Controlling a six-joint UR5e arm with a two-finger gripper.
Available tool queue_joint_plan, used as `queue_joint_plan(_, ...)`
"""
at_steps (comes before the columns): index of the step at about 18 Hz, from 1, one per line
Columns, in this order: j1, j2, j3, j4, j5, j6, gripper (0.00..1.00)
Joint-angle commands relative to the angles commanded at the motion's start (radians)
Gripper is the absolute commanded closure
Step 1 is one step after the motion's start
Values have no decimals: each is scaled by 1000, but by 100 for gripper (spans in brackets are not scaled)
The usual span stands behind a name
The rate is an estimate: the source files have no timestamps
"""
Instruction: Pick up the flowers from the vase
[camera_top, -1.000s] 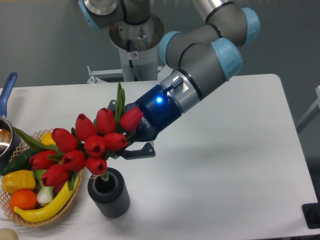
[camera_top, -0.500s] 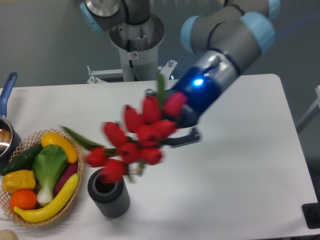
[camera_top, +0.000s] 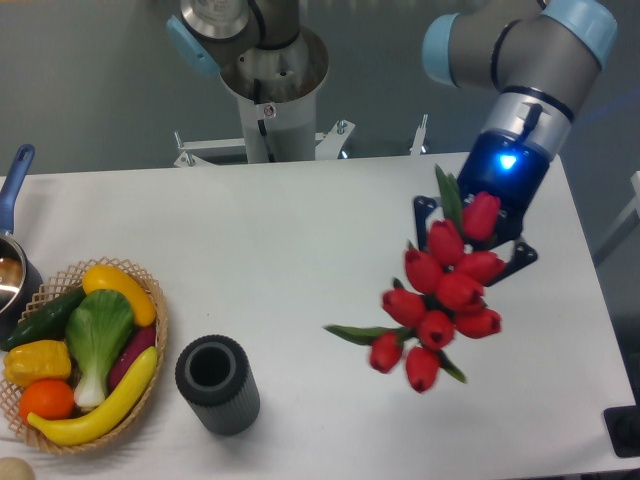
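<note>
Red buds: tulip bunch hangs in the air over the right half of the desk, clear of everything, well apart from its vase. Buds point up towards the camera, stems run down beneath them, so the bunch is held heads-up.
Leaves: one long green leaf sticks out left at the bottom, another stands up near the top bud.
Gripper: dark blue body w/ lit blue LED. Fingers mostly hidden behind the buds; the bunch hangs from them w/ no other support, so I judge them clamped on the stems. Grip point itself not visible.
Vase: dark ribbed cylinder, upright, front-left on desk, mouth open and nothing in it. Stands just beside the basket.
Task status: lift looks done, as flowers are out and the vase didn't tip.
Risk: heads-up hold w/ a thin stem bundle; a stem could slide if the grip is loose.
Basket: wicker, far left, holds banana, yellow pepper, orange, bok choy, cucumber, purple veg.
Pot: blue handle, at left edge, partly cut off.
Arm base: behind the desk, top centre.
</note>
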Motion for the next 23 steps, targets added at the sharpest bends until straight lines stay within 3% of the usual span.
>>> queue_joint_plan(4, -1, 32, -68, -9, 279, 61, 100)
queue_joint_plan(8, -6, 29, -117, -11, 407, 61, 100)
queue_joint_plan(15, -66, 3, -125, -70, 703, 130, 95)
queue_joint_plan(19, -93, 0, -125, -110, 761, 134, 96)
queue_joint_plan(23, -97, 2, -135, -112, 784, 135, 96)
